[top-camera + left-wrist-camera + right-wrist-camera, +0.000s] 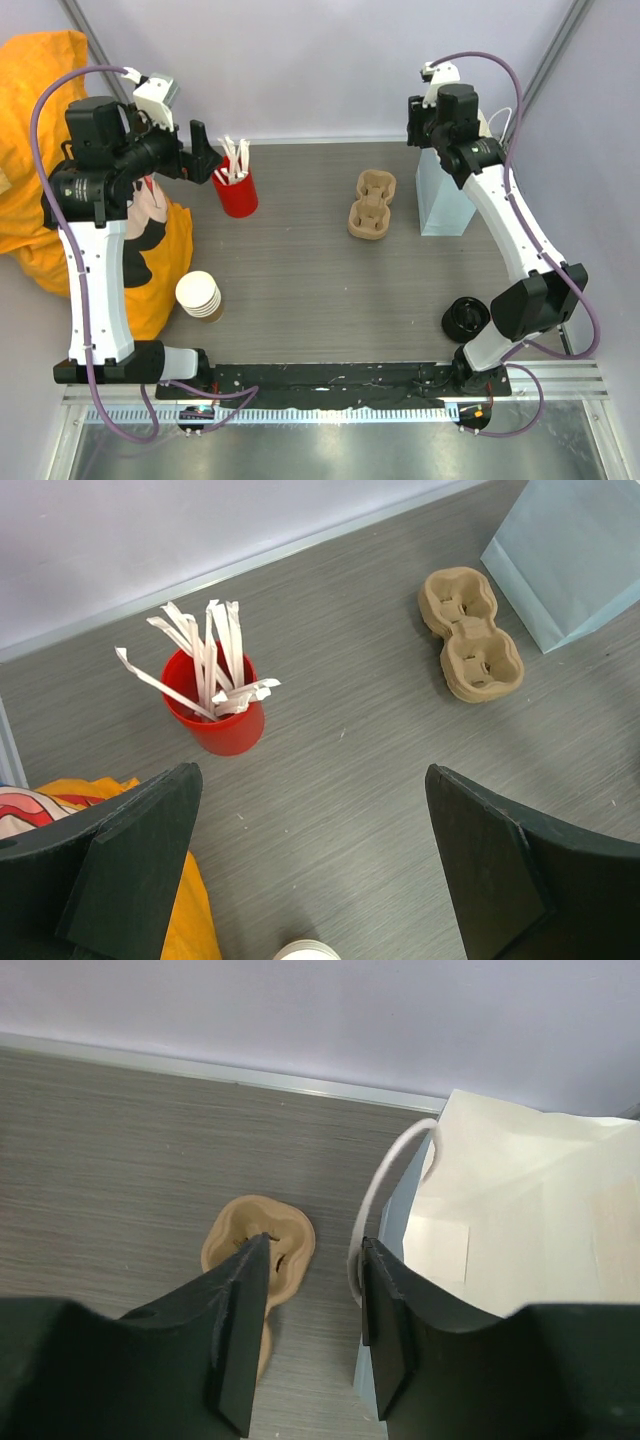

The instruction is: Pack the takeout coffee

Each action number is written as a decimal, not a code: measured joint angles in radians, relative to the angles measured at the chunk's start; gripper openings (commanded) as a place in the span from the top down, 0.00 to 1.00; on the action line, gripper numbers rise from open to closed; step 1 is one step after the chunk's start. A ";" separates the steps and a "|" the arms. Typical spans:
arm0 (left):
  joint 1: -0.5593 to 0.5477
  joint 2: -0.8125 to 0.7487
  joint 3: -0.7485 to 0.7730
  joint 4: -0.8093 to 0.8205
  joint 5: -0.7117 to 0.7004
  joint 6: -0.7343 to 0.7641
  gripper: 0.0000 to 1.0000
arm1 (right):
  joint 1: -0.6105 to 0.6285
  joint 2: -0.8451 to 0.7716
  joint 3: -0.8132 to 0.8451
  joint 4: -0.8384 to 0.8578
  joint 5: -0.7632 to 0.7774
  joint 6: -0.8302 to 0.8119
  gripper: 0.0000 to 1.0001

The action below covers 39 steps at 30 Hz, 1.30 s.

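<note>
Two white-and-black robot arms reach over a grey wood-grain table (300, 290), their bases bolted at its near edge. Off the table's left side lies a big heap of orange cloth (40, 100), partly behind the left arm (95, 270). The right arm (510, 230) stretches to the far right corner, its wrist above a pale blue paper bag (445, 205) that stands upright, mouth open, white inside showing. The right gripper (315, 1250) hangs at the bag's left rim, its claw drawn narrow with a slim gap between the fingers. Table shows through that gap and nothing is seen clamped, though the bag's white cord handle (372, 1200) loops just beside one finger. The left gripper (310, 780) hovers over the far left of the table, its claw spread wide and holding nothing. Left of the bag, apart from it, lies a two-cup cardboard carrier (372, 205). Near the left gripper stands a red cup (238, 195) full of white paper-wrapped sticks (232, 158). A stack of cream-rimmed paper cups (200, 296) sits at the table's near left, close against the orange cloth. Black lids (465, 318) rest near the right arm's base. Where the takeout coffee is cannot be told: no view shows it, and the visible part of the bag's inside is only pale paper.
</note>
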 measured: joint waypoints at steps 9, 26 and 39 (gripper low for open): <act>0.000 0.000 -0.008 0.001 0.000 0.000 0.00 | 0.013 0.001 -0.013 0.042 0.083 0.003 0.94; 0.000 -0.002 -0.035 0.005 -0.008 0.000 0.00 | 0.013 0.026 0.100 0.047 0.175 -0.101 0.99; 0.016 -0.014 -0.061 0.007 -0.008 0.002 0.00 | 0.044 0.031 0.445 -0.043 0.128 -0.189 0.99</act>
